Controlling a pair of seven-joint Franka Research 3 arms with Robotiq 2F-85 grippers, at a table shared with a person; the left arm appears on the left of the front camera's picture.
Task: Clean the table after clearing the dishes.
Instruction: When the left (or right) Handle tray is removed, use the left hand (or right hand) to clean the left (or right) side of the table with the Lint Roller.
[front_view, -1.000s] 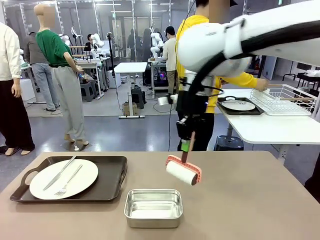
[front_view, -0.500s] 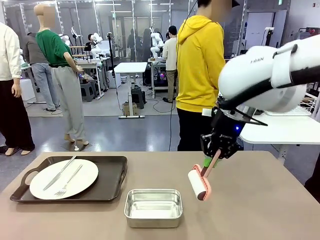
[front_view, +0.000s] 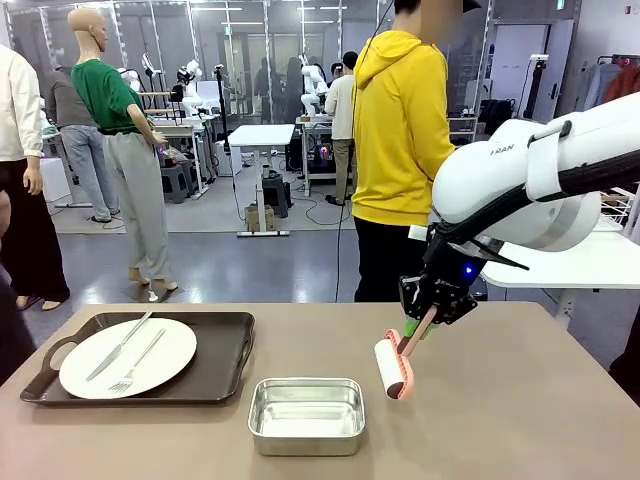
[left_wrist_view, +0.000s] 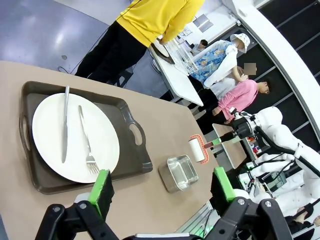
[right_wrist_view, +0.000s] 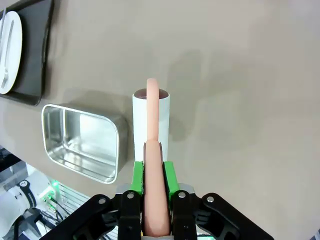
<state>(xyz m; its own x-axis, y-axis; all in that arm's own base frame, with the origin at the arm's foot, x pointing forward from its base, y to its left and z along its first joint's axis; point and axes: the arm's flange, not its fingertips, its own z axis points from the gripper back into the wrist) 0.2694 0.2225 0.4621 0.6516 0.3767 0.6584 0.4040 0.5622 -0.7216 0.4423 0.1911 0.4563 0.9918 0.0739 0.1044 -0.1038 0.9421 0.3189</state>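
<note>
My right gripper (front_view: 424, 313) is shut on the pink handle of a lint roller (front_view: 390, 368), whose white roll hangs close over the grey-brown table (front_view: 520, 420) right of centre. In the right wrist view, the gripper (right_wrist_view: 153, 172) clamps the handle and the lint roller (right_wrist_view: 151, 120) points away from me. The dishes, a white plate (front_view: 128, 357) with a knife and fork, lie on a dark tray (front_view: 222, 352) at the left. The left gripper (left_wrist_view: 162, 183) hovers open to the side of that plate (left_wrist_view: 75, 137), holding nothing.
A square steel pan (front_view: 306, 415) stands near the front edge, just left of the roller. A person in a yellow hoodie (front_view: 400, 130) stands at the far side, back turned. A white side table (front_view: 560, 265) is behind my right arm.
My right arm has swung right and down, carrying the roller lower toward the tabletop and turning it. The person has drawn back an arm from the white table.
</note>
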